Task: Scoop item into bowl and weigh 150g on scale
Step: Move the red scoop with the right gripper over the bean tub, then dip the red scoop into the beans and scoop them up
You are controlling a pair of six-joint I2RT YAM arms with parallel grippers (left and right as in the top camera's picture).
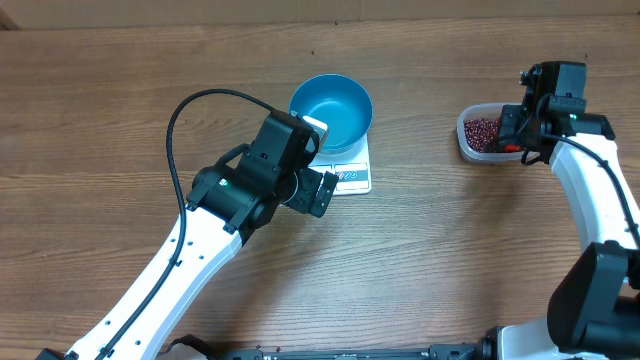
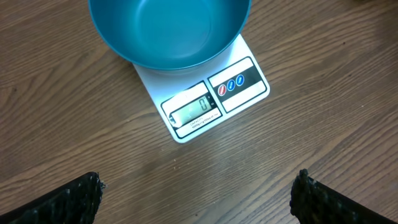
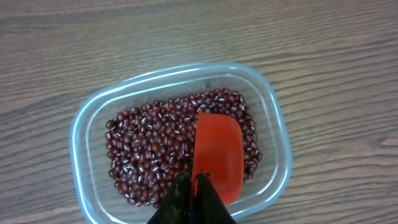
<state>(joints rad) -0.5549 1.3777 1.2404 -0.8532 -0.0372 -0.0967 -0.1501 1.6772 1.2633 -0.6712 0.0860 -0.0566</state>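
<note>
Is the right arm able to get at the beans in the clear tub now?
Probably yes. The clear tub has no lid, and the red scoop in the shut right end effector lies right over the beans, with nothing between them.

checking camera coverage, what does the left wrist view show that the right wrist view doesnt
Only the left wrist view: the empty blue bowl on the white scale, its display reading zero, and the left claw, open, with its fingertips at the bottom corners. Only the right wrist view: the clear tub of red beans, and the red scoop, seemingly empty, gripped by the shut right claw. Both: the wooden table.
</note>
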